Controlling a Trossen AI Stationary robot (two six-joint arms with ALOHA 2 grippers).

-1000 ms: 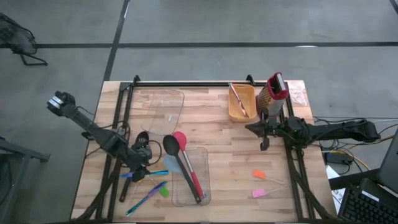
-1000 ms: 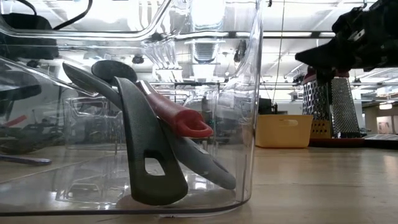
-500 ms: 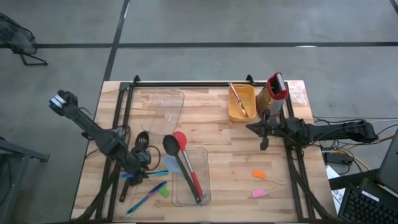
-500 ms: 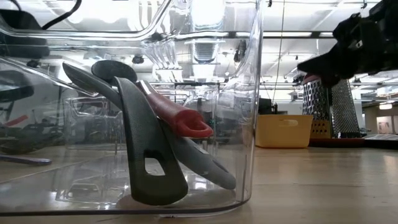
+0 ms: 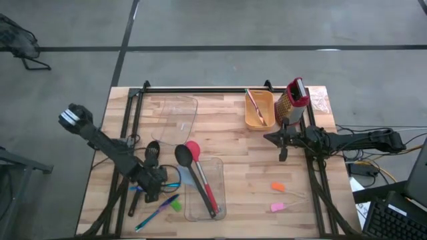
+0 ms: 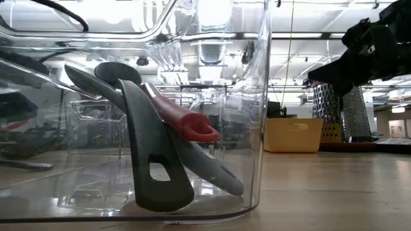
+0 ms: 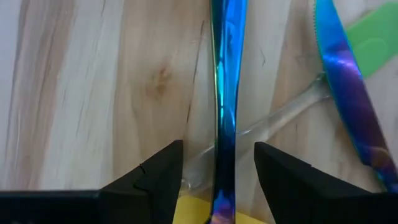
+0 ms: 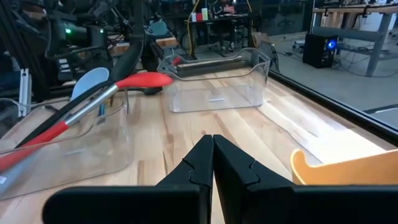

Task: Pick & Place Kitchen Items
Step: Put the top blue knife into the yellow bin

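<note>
Reaching for a blue stick (image 7: 225,93) at the table's (image 5: 240,143) near left.
The left gripper (image 7: 214,165) was spread wide around it, not yet squeezing; next it likely needed to pinch. The right gripper (image 8: 213,163) waited, pinched tight on nothing.

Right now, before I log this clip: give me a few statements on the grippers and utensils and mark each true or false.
1. The left gripper stands open astride a blue stick. True.
2. The right gripper is open. False: its fingers are pressed together, holding nothing.
3. The red spoon lies in the clear bin. True.
4. The grater lies flat at the table's centre. False: it stands upright near the far right edge, beside the tan bin.
</note>
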